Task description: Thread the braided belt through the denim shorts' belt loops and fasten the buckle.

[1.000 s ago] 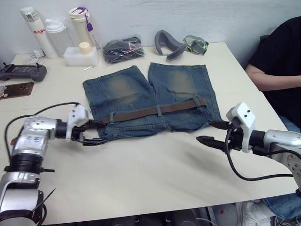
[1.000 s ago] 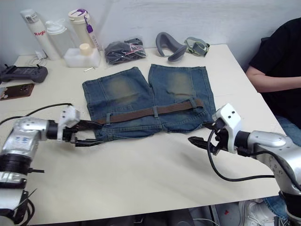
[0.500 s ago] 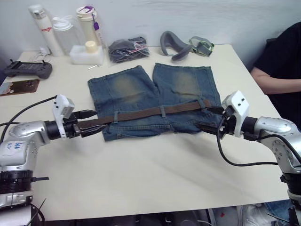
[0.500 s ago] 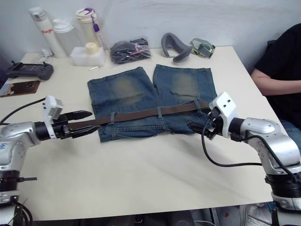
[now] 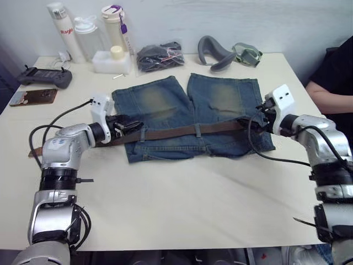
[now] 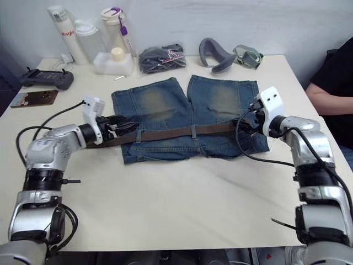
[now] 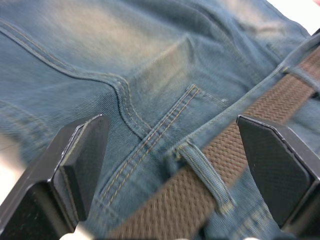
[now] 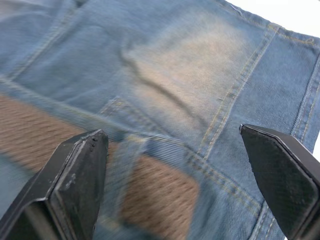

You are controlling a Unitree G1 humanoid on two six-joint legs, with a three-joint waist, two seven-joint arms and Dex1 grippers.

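1. The shorts (image 5: 190, 118) lie flat on the pale table (image 5: 182, 204), waistband toward the robot and legs pointing toward the far wall.
2. The belt (image 5: 182, 131) runs across the waistband from one side to the other, passing under the loops; one loop (image 5: 198, 130) sits near the middle and another (image 7: 205, 175) crosses the woven strap close to the left gripper.
3. The left gripper (image 5: 126, 126) is at the left end of the waistband, right over the belt (the wrist view shows its two black fingers (image 7: 80, 160) spread wide, with denim and strap between them and nothing pinched).
4. The right gripper (image 6: 249, 118) is at the right end of the waistband, over the belt's other end; its fingers (image 8: 75, 180) are also wide apart, and whether they touch the cloth cannot be told.
5. The buckle is not clear enough to pick out in these views.
6. At the back of the table stand three bottles (image 5: 91, 36) and a small white box (image 5: 112, 62), with a clear bag holding a dark bundle (image 5: 160, 56) just beside them.
7. A grey curved item (image 5: 214, 52) and a strap-like thing (image 5: 246, 54) lie near the far right corner.
8. A black controller (image 5: 43, 77) and a dark flat object (image 5: 32, 97) sit at the left edge.
9. A person's arm in a black sleeve (image 5: 331, 77) rests at the right edge.
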